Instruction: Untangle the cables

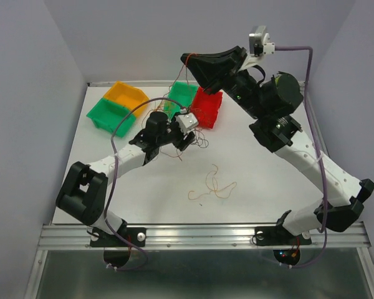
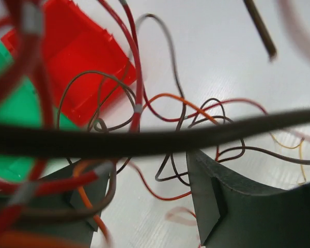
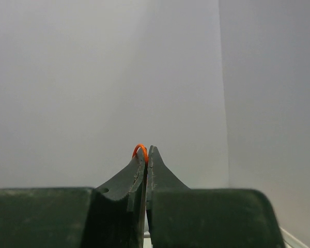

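Observation:
A tangle of thin red, orange and dark cables (image 1: 196, 134) lies on the white table in front of the red bin; in the left wrist view its loops (image 2: 170, 111) spread over the table. My left gripper (image 1: 179, 136) is at the tangle with its jaws open (image 2: 144, 206); wires drape over its left finger (image 2: 67, 206) and one dark cable crosses close to the camera. My right gripper (image 1: 190, 61) is raised high above the bins, shut (image 3: 146, 155) on an orange cable (image 3: 140, 149) whose loop shows at the fingertips. A thin strand hangs from it toward the tangle.
A separate orange cable (image 1: 213, 184) lies curled at the table's middle. A red bin (image 1: 207, 107) and a green bin (image 1: 184, 93) stand behind the tangle; a yellow bin (image 1: 126, 94) and another green bin (image 1: 109, 114) stand at the back left.

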Robot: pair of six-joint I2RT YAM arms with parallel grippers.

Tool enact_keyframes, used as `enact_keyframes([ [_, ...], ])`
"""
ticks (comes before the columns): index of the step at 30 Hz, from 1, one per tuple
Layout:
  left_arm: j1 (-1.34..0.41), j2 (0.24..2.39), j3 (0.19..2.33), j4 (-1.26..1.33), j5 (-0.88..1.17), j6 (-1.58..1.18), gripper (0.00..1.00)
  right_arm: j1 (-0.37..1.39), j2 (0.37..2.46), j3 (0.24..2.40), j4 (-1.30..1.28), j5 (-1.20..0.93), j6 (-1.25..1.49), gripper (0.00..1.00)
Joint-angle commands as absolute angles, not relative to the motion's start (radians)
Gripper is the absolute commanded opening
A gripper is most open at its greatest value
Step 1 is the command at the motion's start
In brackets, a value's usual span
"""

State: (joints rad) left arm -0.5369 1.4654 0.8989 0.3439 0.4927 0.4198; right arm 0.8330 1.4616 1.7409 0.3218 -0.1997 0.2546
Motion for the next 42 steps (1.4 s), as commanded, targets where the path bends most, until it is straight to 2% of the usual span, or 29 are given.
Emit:
enact_keyframes([
  [1,-0.537,1.437,0.899,0.438,0.286,0.382,0.74,0.839,1.312,1.721,0.429,-0.068,0.245,0.00],
  [2,-0.535,1.434,0.900,0.446,0.199,0.364,0.79,0.839,1.284,1.695,0.451,-0.061,0.242,0.01],
  [4,-0.517,1.462,0.914,0.439,0.155,0.330,0.81,0.839,1.217,1.632,0.474,-0.042,0.232,0.00],
  [7,-0.512,1.514,0.936,0.405,0.149,0.324,0.79,0.838,1.178,1.629,0.465,0.024,0.219,0.00],
  [12,-0.512,1.563,0.948,0.382,0.158,0.327,0.79,0.839,1.146,1.712,0.408,0.061,0.190,0.01],
  [21,-0.520,1.632,1.000,0.302,0.089,0.334,0.74,0.839,1.152,1.865,0.339,0.261,0.040,0.01],
  [31,-0.535,1.465,0.937,0.261,0.086,0.353,0.73,0.838,1.032,1.664,0.419,0.523,-0.089,0.00],
  [33,-0.535,1.404,0.901,0.256,0.156,0.382,0.76,0.838,1.022,1.616,0.417,0.569,-0.120,0.01],
  [39,-0.540,1.287,0.838,0.259,0.542,0.443,0.85,0.838,1.002,1.491,0.432,0.627,-0.129,0.01],
  [42,-0.589,1.302,0.830,0.245,0.600,0.495,0.85,0.838,1.002,1.445,0.463,0.635,-0.137,0.00],
])
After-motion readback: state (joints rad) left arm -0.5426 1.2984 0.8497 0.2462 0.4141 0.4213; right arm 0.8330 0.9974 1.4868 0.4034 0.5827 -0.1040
